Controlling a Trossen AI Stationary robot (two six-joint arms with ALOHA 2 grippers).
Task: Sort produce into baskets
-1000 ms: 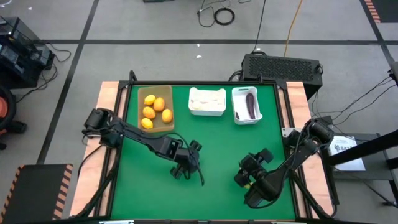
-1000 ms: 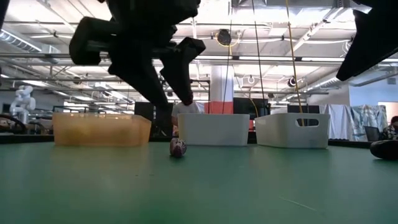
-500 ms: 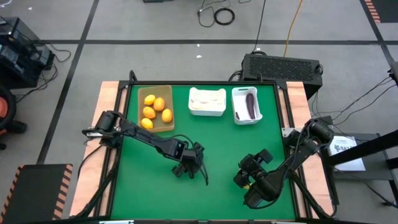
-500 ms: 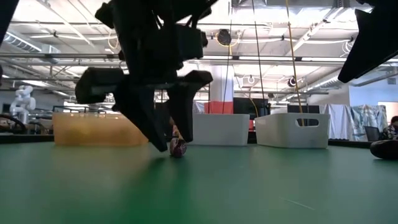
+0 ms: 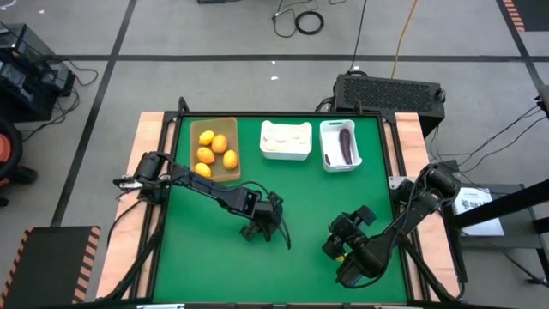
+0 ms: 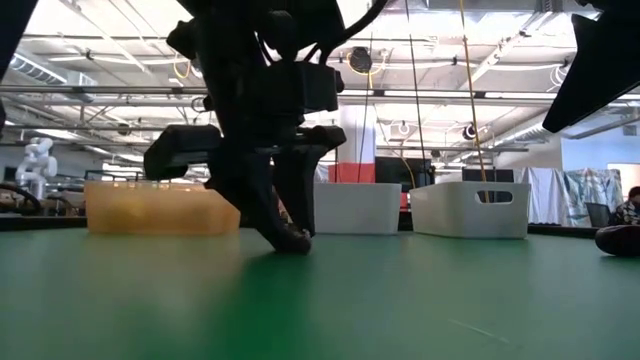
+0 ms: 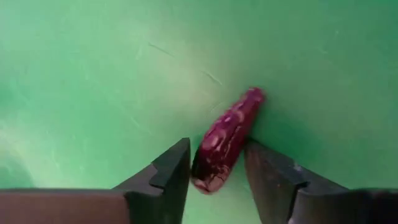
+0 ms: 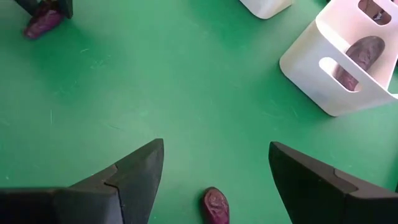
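A dark purple eggplant piece (image 7: 227,140) lies flat on the green table. My left gripper (image 7: 217,149) is open and down at the table near its middle (image 5: 262,225), one finger on each side of the piece's near end. It also shows in the low view (image 6: 290,238). My right gripper (image 8: 216,149) is partly open and well above the table's near right part (image 5: 343,245). A second purple piece (image 8: 216,206) lies on the table under it. The tan tray (image 5: 192,146) holds several orange fruits. The middle white bin (image 5: 286,157) holds white bulbs. The right white bin (image 5: 324,146) holds purple pieces. My left gripper's fingers (image 7: 174,174) come from above and stand close on both sides of the eggplant piece's near end (image 7: 211,177), lying across it. I cannot tell whether they touch it. The piece lies flat on the table.
The three containers stand in a row along the table's far edge. The right white bin also shows in the right wrist view (image 8: 348,68), with a purple piece inside. Bare green table lies between the two grippers and the containers.
My left gripper has gone down to the table and a little toward the table's right edge. Its fingers now stand on either side of the purple eggplant piece, which has stayed where it was.
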